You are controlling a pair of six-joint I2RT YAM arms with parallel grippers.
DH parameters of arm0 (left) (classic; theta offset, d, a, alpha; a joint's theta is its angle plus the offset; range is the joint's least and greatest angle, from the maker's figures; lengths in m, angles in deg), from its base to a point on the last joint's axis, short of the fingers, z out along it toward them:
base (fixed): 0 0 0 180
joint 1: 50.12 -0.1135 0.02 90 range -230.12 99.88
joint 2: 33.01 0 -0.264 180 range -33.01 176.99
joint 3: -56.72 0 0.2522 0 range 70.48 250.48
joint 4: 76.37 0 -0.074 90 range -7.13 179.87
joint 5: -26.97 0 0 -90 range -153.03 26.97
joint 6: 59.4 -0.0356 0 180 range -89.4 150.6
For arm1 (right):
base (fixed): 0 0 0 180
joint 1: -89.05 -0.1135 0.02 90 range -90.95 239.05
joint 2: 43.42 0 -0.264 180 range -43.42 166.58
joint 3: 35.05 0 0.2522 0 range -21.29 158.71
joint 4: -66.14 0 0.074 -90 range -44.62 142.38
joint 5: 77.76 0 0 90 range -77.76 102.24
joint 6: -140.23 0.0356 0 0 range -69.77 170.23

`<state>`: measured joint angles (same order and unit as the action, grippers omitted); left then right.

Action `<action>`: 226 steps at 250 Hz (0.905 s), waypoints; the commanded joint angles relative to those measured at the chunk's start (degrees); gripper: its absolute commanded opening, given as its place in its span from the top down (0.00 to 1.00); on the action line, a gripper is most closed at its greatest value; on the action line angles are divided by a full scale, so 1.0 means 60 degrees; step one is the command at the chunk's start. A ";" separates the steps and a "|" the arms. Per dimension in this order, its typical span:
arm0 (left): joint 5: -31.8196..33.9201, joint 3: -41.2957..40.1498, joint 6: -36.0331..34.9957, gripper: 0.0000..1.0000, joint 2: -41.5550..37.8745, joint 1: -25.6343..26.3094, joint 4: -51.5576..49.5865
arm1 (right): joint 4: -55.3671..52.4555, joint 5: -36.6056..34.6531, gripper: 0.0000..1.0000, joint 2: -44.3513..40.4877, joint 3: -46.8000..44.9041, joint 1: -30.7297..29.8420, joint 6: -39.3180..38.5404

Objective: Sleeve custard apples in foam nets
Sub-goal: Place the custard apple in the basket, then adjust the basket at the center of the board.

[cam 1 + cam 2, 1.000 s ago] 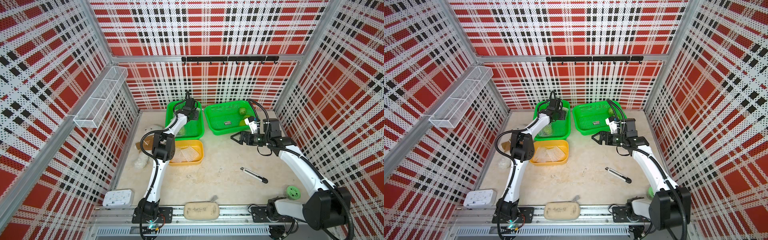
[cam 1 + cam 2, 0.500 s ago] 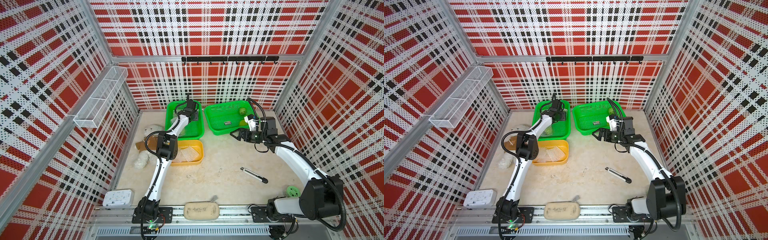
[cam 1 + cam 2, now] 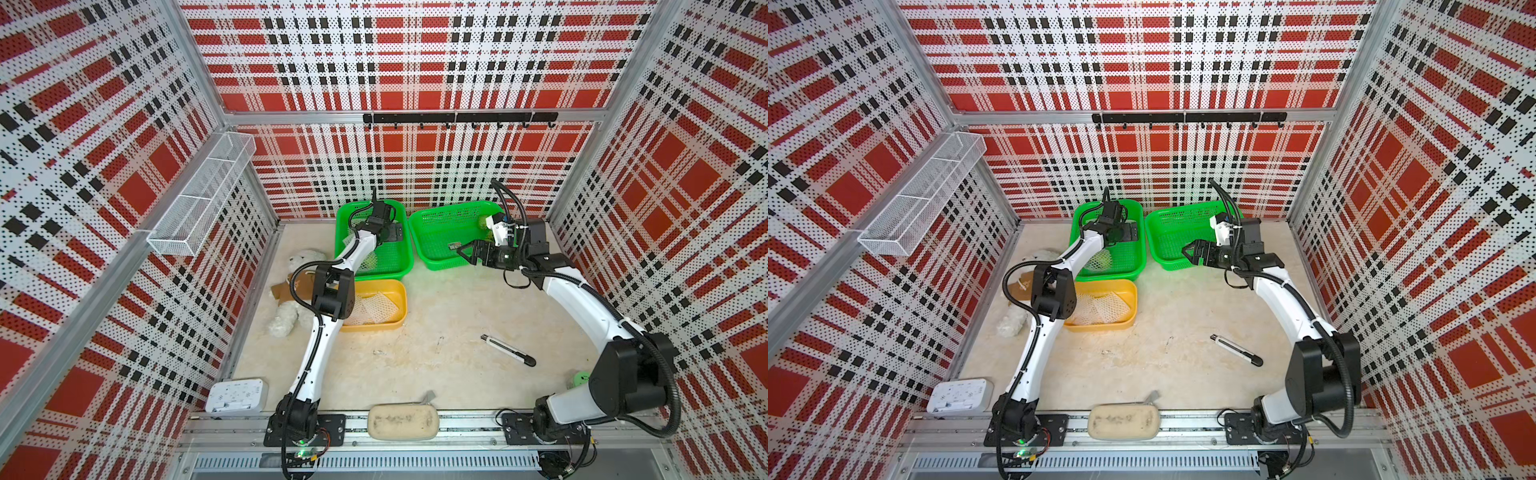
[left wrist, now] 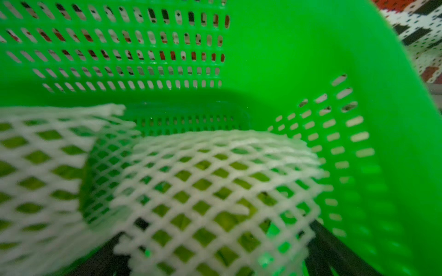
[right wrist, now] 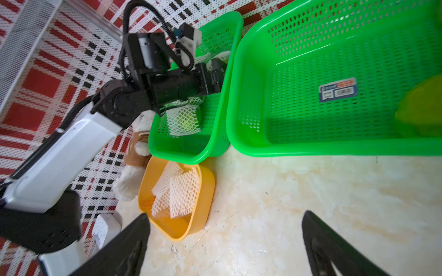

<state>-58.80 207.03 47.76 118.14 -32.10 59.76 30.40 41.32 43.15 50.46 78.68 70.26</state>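
At the back wall, upper centre of both top views: two green baskets stood side by side, the left basket (image 3: 409, 257) and the right basket (image 3: 440, 216), with a yellow tray (image 3: 400, 291) just below the left one.
Bare custard apple (image 5: 421, 107): it lay in the right basket's far right corner, mostly hidden behind the right wrist in the top views.
Key relation: that fruit sat to the upper right of the right gripper (image 3: 465, 254), behind its fingertips, which pointed towards frame left over the basket's near rim.
Long axis: none to speak of, since the fruit was round and any approach angle would probably serve.
Nearer arm: the right, by a wide margin; the left arm reached into the other basket.
Right gripper: its jaws were spread wide and empty, touching nothing.
Left gripper (image 3: 392, 233): it was low inside the left basket with its jaws spread wide.
Sleeved custard apple (image 4: 215, 191): it lay between the dark fingers (image 4: 330, 253); whether the pads touched the mesh could not be told.
Second sleeved fruit (image 4: 35, 167): it lay just beside the first, in the same basket.
Spare foam nets (image 3: 370, 307): they lay flat in the yellow tray, nearer the left arm.
Likely next step: turn the right gripper back towards the bare fruit.
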 commanded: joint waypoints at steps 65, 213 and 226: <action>-0.2099 -0.4030 0.0269 0.01 -0.3890 -0.0310 0.2077 | -0.1822 -0.3220 0.00 0.3169 0.3436 -0.0015 -0.1130; -0.3616 -0.8527 -0.0002 0.01 -0.7991 -0.0315 0.2386 | -0.4537 -0.3794 0.03 0.5136 0.4702 -0.0329 -0.2410; -0.3605 -0.8921 -0.0042 0.01 -0.8404 -0.0275 0.2377 | -0.4475 -0.3781 0.03 0.4804 0.4170 -0.0375 -0.2416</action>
<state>-79.10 157.22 48.25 74.62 -34.05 72.90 8.19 18.50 76.35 81.17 77.61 57.10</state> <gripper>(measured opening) 0.994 0.969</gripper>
